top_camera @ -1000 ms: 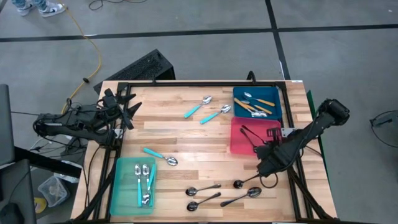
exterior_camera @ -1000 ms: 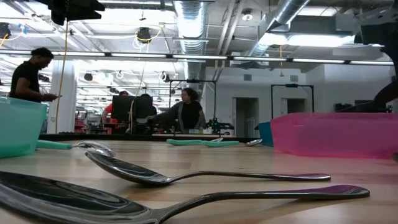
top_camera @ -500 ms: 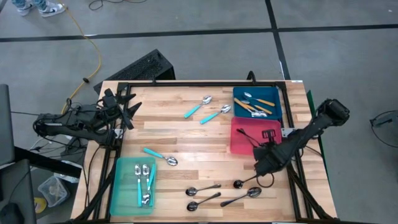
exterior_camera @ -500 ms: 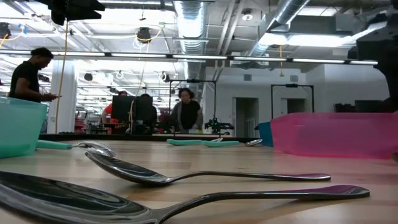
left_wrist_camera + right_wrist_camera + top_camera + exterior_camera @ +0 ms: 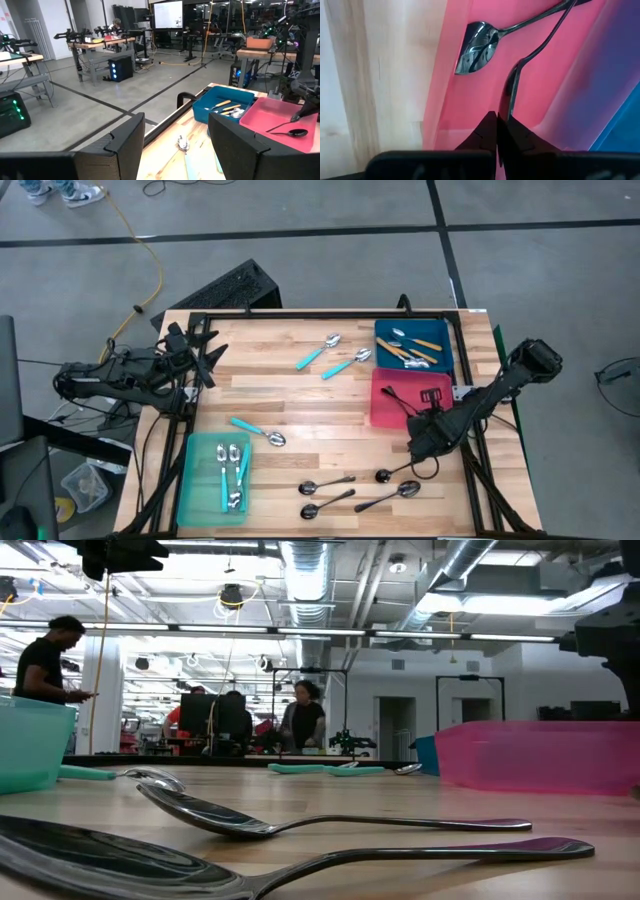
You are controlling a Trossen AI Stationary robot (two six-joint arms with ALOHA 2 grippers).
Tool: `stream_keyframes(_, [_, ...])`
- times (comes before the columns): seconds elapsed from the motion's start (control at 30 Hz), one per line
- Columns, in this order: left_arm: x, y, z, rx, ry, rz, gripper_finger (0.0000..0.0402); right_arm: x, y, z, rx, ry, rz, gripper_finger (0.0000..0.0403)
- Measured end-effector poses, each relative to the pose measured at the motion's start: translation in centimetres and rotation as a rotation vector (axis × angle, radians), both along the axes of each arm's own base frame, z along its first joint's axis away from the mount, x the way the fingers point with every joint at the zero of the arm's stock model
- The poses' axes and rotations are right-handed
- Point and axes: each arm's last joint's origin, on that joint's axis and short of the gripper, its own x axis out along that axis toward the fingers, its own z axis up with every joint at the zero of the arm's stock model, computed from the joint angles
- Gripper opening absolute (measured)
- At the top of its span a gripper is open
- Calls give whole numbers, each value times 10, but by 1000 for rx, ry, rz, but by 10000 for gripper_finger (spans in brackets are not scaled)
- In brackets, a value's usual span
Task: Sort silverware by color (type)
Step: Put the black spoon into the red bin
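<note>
From the high view we see the right tool (image 5: 418, 430) at about four o'clock on the tabletop (image 5: 300, 395), over the near edge of the pink tray (image 5: 380, 412). The left tool (image 5: 205, 352) waits at ten o'clock, fingers apart and empty. Four dark spoons (image 5: 327, 482) lie loose near six o'clock, three teal-handled spoons (image 5: 320, 356) remain out, others sit in the teal tray (image 5: 200, 480), pink tray and blue tray (image 5: 440, 358).

In the low view, the dark spoons (image 5: 330, 824) rest flat, polished and thin; we judge them light, rigid and slippery.

The left wrist view shows its fingers (image 5: 235, 140) spread wide, with nothing between.

In the right wrist view, our right tool (image 5: 498, 131) is pinched together on a dark spoon's bowl above the pink tray (image 5: 485, 95), beside another spoon (image 5: 477, 47) already inside. We would grip such spoons mid-handle, squarely, since the bowl offers no flat purchase.
</note>
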Motion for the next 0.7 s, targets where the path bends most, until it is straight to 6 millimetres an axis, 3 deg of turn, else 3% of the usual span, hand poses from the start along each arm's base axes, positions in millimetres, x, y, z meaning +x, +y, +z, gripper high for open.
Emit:
stream_keyframes(0.47, [0,0,0,-2,-2,0,206,3,2,-2,78,30,46,44])
stream_keyframes(0.7, [0,0,0,-2,-2,0,206,6,-3,-2,110,50,17,74])
